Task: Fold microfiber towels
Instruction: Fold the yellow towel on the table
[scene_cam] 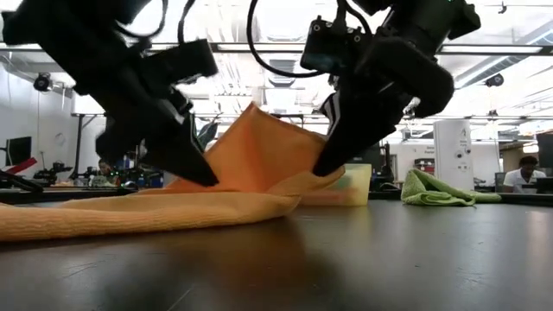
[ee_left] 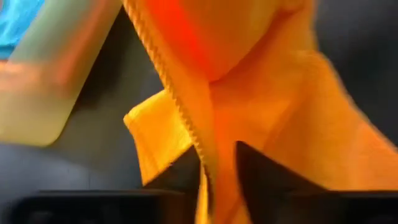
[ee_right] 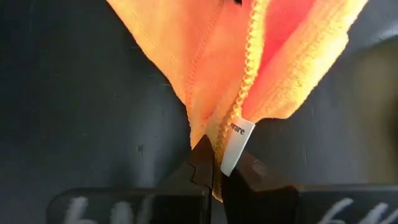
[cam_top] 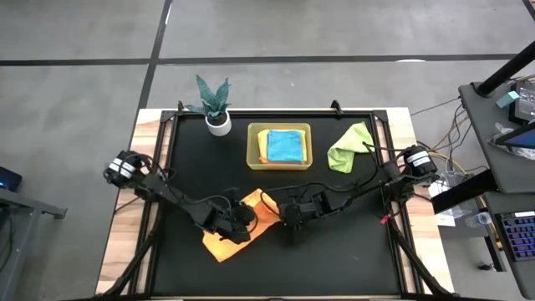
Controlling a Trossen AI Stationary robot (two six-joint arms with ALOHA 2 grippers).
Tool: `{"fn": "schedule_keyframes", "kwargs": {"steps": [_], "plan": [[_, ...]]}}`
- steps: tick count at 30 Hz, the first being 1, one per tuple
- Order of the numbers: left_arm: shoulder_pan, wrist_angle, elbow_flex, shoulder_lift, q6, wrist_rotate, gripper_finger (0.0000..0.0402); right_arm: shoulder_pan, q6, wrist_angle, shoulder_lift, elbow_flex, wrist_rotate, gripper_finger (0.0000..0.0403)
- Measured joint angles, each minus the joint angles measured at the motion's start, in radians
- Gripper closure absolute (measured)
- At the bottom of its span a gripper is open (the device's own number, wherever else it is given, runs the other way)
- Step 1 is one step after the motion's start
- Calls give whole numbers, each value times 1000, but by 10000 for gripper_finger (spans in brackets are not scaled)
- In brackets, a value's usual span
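two dark robot arms worked an orange-yellow microfiber towel (cam_top: 238, 227) at the front middle of a black table (cam_top: 351, 251), each at one of its edges. the left gripper (cam_top: 240, 224) had the stitched hem between its open fingers, as its wrist view showed, and the right gripper (cam_top: 292, 216) had its fingers (ee_right: 202, 163) clamped on the hem beside a small white label (ee_right: 235, 144). seen from table height, the held part of the cloth rose in a peak between the two grippers while the rest trailed flat on the table toward the left arm's side. the fold had not yet begun, with the crumpled towel still being taken up by its edges. behind it, a translucent yellow-green bin (cam_top: 254, 144) at the back middle of the table held a teal blue towel (cam_top: 285, 147) lying flat and apparently folded on top; an orange edge showed beneath it, possibly a second folded cloth, though the overhead view was too small to be sure. a lime green towel (cam_top: 349, 147) lay crumpled just to the right of the bin, unfolded and waiting. a small potted plant (cam_top: 216, 104) stood at the back left. no pink towel could be seen. by this showing, at least one towel was done, one was in hand, and one remained.
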State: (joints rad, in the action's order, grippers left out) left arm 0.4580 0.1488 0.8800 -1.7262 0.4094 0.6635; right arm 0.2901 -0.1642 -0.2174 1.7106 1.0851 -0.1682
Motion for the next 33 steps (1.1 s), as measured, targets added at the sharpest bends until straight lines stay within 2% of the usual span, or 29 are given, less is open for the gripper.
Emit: {"fn": "schedule_keyframes", "kwargs": {"steps": [2, 6, 13, 20, 27, 31, 33], "plan": [[-1, 23, 13, 19, -13, -6, 382, 0, 0, -37, -23, 5, 5, 394], [-2, 129, 58, 100, -46, -8, 399, 0, 0, -159, -89, 35, 9, 394], [11, 366, 251, 269, -167, -27, 401, 2, 7, -480, -233, 160, 10, 394], [17, 472, 460, 393, -279, -36, 401, 2, 16, -734, -360, 355, 13, 394], [17, 547, 565, 465, -259, -37, 401, 0, -6, -848, -466, 525, 171, 394], [17, 550, 601, 482, -260, -34, 401, -1, -31, -905, -495, 607, 173, 394], [16, 551, 615, 491, -263, -34, 401, -1, -34, -944, -497, 658, 130, 394]]}}
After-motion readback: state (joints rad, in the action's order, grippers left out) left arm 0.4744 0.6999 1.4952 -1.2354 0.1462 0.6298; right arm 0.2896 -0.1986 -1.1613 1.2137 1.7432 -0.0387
